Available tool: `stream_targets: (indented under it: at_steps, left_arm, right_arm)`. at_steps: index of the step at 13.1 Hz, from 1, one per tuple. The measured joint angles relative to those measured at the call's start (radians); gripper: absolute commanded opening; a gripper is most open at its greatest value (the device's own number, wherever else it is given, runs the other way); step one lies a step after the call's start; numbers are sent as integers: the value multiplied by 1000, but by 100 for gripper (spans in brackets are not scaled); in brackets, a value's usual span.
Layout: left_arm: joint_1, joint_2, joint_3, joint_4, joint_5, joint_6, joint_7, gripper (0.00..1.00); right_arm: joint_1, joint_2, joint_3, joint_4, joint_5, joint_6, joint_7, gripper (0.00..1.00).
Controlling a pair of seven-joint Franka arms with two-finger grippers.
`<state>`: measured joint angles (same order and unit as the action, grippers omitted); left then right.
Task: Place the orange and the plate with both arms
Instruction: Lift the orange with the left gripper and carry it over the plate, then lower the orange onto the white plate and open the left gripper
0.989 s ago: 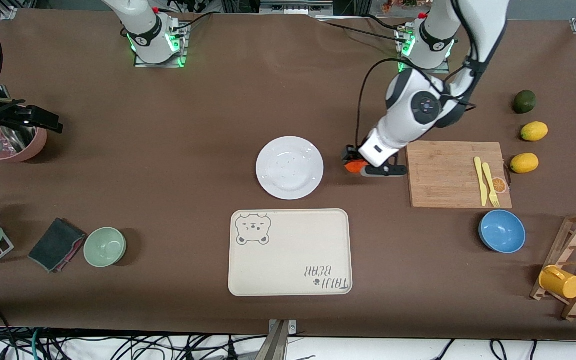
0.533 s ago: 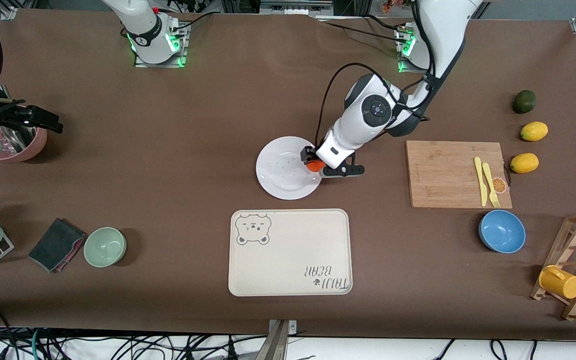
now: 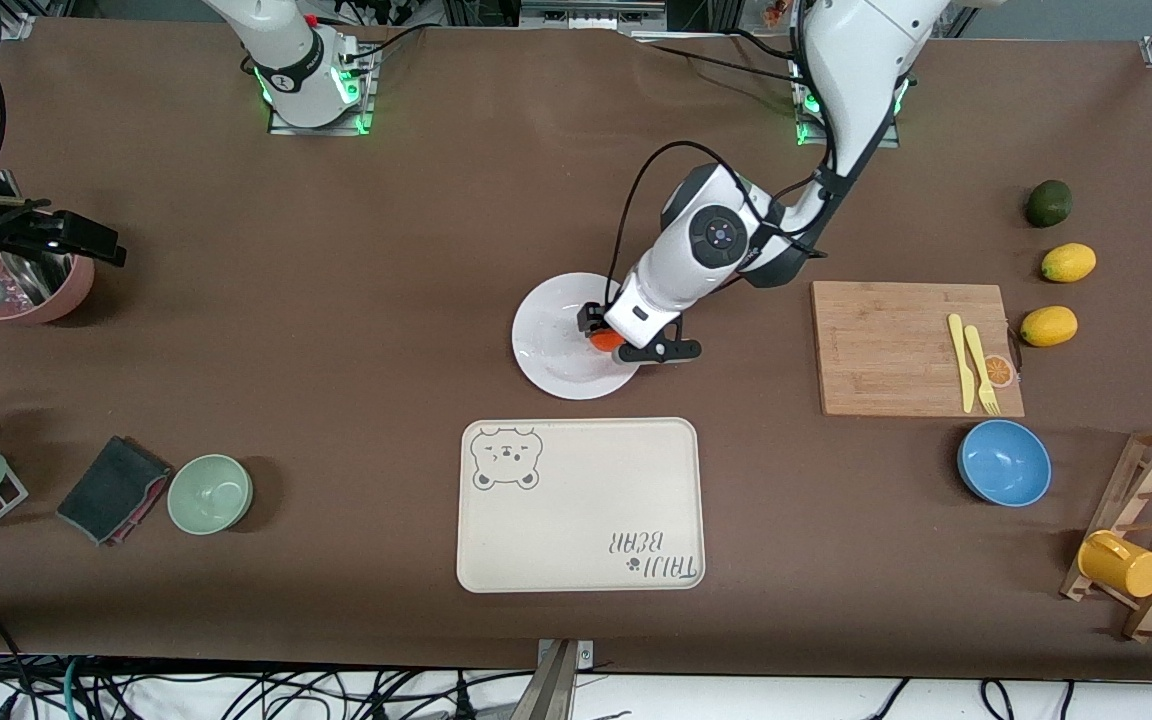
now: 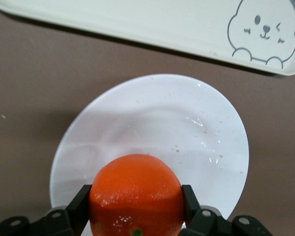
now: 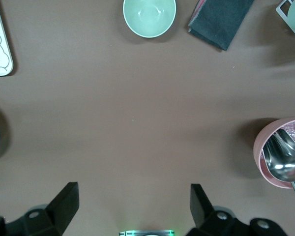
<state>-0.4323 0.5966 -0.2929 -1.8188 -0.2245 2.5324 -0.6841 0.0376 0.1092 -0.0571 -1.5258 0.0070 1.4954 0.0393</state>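
The orange [image 3: 604,341] [image 4: 135,194] is bright and round, and my left gripper [image 3: 603,336] [image 4: 135,202] is shut on it, one black finger on each side. It hangs just over the rim of the white plate [image 3: 561,345] [image 4: 177,128], on the side toward the left arm's end of the table. The plate lies mid-table, farther from the front camera than the cream bear-print tray [image 3: 581,505] [image 4: 137,19]. My right gripper [image 5: 135,202] is open with nothing in it, waiting high over bare table at the right arm's end.
A wooden cutting board [image 3: 886,345] with yellow cutlery, a blue bowl [image 3: 1004,462], two lemons and a dark green fruit [image 3: 1048,203] lie toward the left arm's end. A green bowl [image 3: 210,493], a dark cloth [image 3: 114,488] and a pink bowl [image 3: 31,290] with a spoon lie toward the right arm's end.
My left arm has carried the orange from beside the cutting board across to over the plate's rim. The right arm has not moved.
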Motion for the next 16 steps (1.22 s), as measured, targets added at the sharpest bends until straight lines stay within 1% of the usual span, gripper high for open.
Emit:
stream_targets:
  at_steps: [2, 4, 7, 9, 10, 11, 16]
  left_arm:
    - [-50, 30, 21, 26, 0, 0, -50, 11]
    - [-75, 49, 37, 47, 0, 0, -71, 18]
    - [-77, 64, 50, 54, 0, 0, -75, 31]
    - [-77, 72, 59, 57, 0, 0, -75, 52]
    - [-78, 75, 61, 58, 0, 0, -75, 56]
    - [-78, 77, 61, 59, 0, 0, -75, 65]
    - [-79, 78, 64, 69, 0, 0, -76, 86]
  right_arm:
    - [0, 0, 0, 0, 0, 0, 0, 100]
    - [0, 0, 0, 0, 0, 0, 0, 100]
    - [0, 0, 0, 0, 0, 0, 0, 100]
    - [0, 0, 0, 0, 0, 0, 0, 100]
    - [0, 0, 0, 0, 0, 0, 0, 100]
    - [0, 0, 0, 0, 0, 0, 0, 100]
    - [0, 0, 0, 0, 0, 0, 0, 100]
